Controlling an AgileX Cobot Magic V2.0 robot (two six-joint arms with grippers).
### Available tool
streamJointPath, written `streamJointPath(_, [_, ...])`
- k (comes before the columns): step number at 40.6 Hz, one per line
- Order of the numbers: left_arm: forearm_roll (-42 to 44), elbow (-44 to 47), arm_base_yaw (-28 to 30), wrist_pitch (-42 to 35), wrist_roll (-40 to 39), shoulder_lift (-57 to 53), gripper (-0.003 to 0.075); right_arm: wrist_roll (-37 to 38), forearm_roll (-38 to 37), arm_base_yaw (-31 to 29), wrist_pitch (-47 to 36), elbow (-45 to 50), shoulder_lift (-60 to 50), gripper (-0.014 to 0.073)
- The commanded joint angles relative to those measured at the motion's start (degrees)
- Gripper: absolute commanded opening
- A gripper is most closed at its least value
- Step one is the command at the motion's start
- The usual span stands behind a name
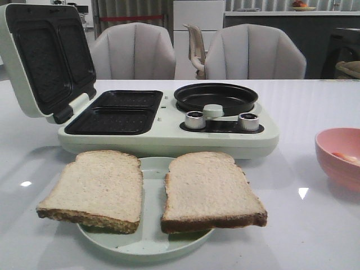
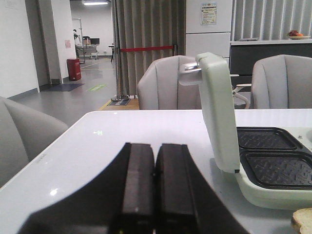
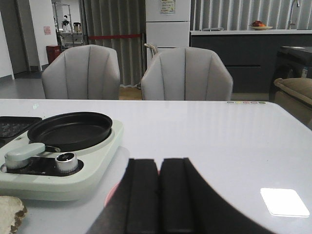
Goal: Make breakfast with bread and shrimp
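We are at the very start: nothing is picked up yet.

Front view: two slices of bread (image 1: 93, 188) (image 1: 209, 190) lie side by side on a plate (image 1: 147, 243) in the lower middle; the open breakfast maker (image 1: 169, 121) sits behind, and shrimp (image 1: 344, 157) peek out of the pink bowl (image 1: 339, 157) at the right edge. No arm shows here. We think bread goes onto the dark grill next.
Left wrist view: the left gripper (image 2: 155, 195) is closed and empty, well above the counter (image 2: 122, 136).
Right wrist view: the right gripper (image 3: 158, 200) is closed and empty too.

Glossy white table (image 1: 315, 225), matt black griddle plates (image 1: 115, 112)
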Motion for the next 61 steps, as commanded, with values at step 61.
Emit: streamJointPath(61, [2.48,-40.8,-0.29,29.35,-0.03,27.3,0.01,6.06,-0.35,-0.29,16.53,-33.98,36.22,0.0035])
